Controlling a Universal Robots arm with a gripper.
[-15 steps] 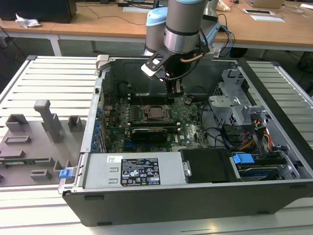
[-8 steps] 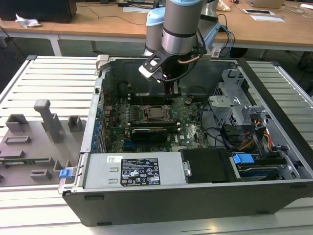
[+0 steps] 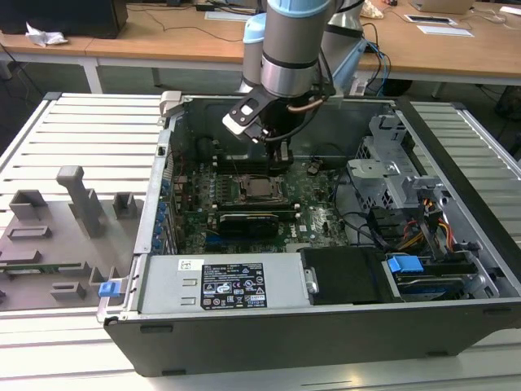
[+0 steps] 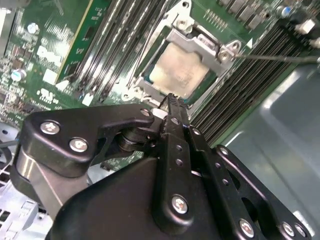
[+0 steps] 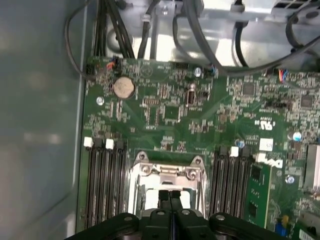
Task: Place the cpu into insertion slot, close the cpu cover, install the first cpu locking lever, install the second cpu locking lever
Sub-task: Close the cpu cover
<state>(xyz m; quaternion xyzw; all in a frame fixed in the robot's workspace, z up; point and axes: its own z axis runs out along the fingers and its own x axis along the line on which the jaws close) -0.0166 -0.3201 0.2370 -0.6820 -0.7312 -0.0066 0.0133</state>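
Observation:
The cpu lies flat in the insertion slot on the green motherboard. Its dull silver top shows through the cut-out of the cpu cover, which lies down over it. A thin metal locking lever runs outward from one corner of the socket. My gripper is shut, its two black fingers pressed together with nothing between them. Its tips hover just above one edge of the socket. In the exterior view the gripper hangs inside the case just behind the slot.
Long black memory slots flank the socket on both sides. A black graphics card lies in front of it. The power supply, drive cage and cable bundles fill the rest of the open computer case. Grey fixtures stand on the exterior view's left.

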